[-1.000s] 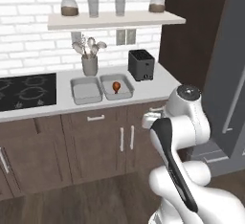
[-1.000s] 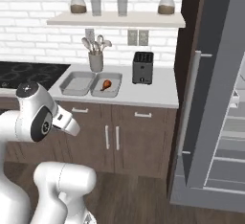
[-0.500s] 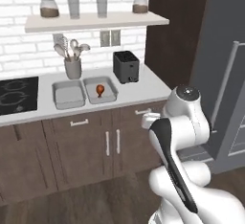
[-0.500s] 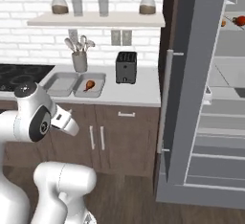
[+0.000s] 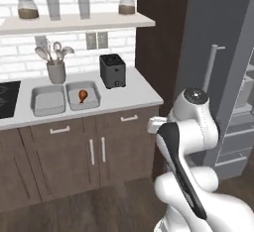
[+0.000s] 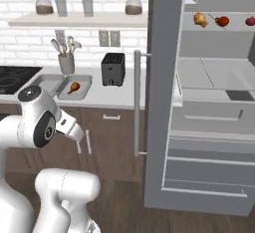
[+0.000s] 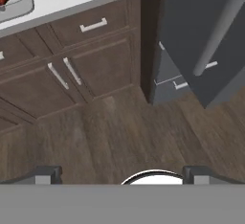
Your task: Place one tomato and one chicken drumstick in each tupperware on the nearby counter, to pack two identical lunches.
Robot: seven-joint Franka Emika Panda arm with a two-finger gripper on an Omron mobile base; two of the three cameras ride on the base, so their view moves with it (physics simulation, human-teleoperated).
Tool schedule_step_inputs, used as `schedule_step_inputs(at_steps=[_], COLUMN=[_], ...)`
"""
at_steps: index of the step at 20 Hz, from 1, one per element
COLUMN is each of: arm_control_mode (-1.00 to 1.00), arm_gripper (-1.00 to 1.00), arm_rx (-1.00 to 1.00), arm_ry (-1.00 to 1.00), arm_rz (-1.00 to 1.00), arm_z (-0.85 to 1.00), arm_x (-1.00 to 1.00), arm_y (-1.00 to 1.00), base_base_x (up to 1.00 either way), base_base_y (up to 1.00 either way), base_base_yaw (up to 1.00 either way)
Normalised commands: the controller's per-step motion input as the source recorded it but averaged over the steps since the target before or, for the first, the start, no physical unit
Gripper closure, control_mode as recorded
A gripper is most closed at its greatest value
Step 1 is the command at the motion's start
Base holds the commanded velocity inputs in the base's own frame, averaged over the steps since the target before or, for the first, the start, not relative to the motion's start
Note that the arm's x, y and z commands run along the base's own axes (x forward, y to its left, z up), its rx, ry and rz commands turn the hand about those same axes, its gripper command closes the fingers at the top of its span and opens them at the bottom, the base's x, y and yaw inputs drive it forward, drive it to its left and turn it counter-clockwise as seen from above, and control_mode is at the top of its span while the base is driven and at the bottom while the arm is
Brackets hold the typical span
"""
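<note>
At the far left of the left base view the black cooktop (image 5: pixel 6 97) is set into the pale counter (image 5: pixel 134 94), and just right of it two grey tupperware trays sit side by side near the front edge, presumably so both can be filled from one stance: the left tupperware (image 5: pixel 47 100) looks bare, while the right tupperware (image 5: pixel 83 95) holds one chicken drumstick (image 5: pixel 82 95), fat end toward the wall as far as I can tell. Behind them stands a utensil holder (image 5: pixel 56 71), and further right a black toaster (image 5: pixel 112 71); above runs a wall shelf (image 5: pixel 74 22) with jars and glasses. From this I judge the packing barely begun: one drumstick is placed, and no tomato is in either tray. To the right, the fridge stands open in the right base view, and on an upper fridge shelf (image 6: pixel 214 33) lie a second drumstick (image 6: pixel 200 19) and two tomatoes, one bright red (image 6: pixel 222 21) and one darker (image 6: pixel 250 21) at the frame's edge (the stock for the remaining picks, I would guess). The arm is folded close to its base, elbow high, wrist turned down toward the wooden floor (image 7: pixel 119 132). The pincer (image 7: pixel 122 174) is spread wide and carries nothing, its tips hanging over bare boards in front of the cabinet doors (image 7: pixel 91 70).
</note>
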Motion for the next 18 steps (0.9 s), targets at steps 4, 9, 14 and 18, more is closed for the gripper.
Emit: schedule_step_inputs(at_steps=[4,9,14,18], arm_control_mode=[1.00,1.00,1.00,1.00], arm_gripper=[-1.00,-1.00,-1.00,-1.00], arm_rx=[0.00,0.00,0.00,0.00], arm_ry=[0.00,0.00,0.00,0.00], arm_rz=[0.00,0.00,0.00,0.00], arm_z=[0.00,0.00,0.00,0.00], arm_x=[0.00,0.00,0.00,0.00], arm_y=[0.00,0.00,0.00,0.00], base_base_x=[-0.04,-0.25,-0.64,-0.73], base_base_y=[-0.99,-1.00,-0.64,-0.32], base_base_yaw=[-0.03,-0.23,-0.57,-0.69])
